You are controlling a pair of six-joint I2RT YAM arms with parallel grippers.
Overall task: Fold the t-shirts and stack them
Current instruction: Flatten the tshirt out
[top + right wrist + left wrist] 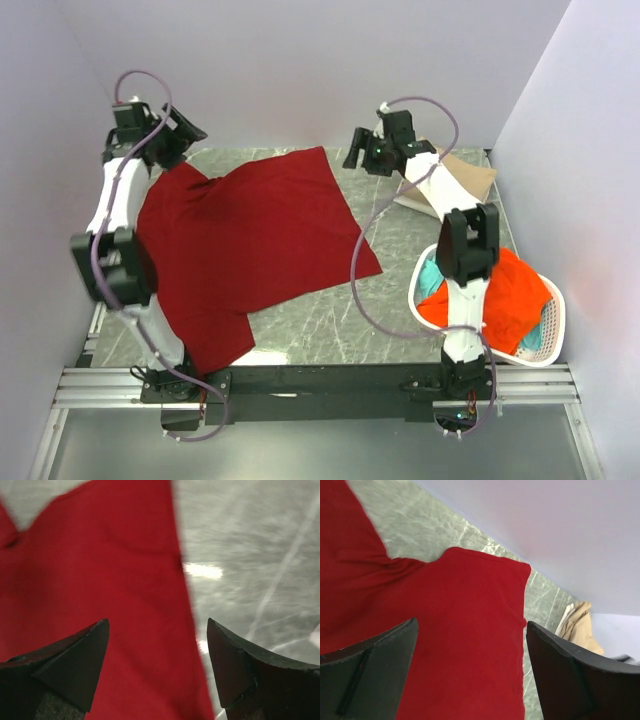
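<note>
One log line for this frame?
dark red shirt: spread on table | left claw: open, empty | right claw: open, empty | tan shirt: far right | basket: orange-red shirt, teal shirt

Matt cloth t-shirt (250, 230), glossy marbled table (320, 322)

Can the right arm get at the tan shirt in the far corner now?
Probably yes: the tan shirt lies nearby with nothing on it, and the right end effector is open and empty.
</note>
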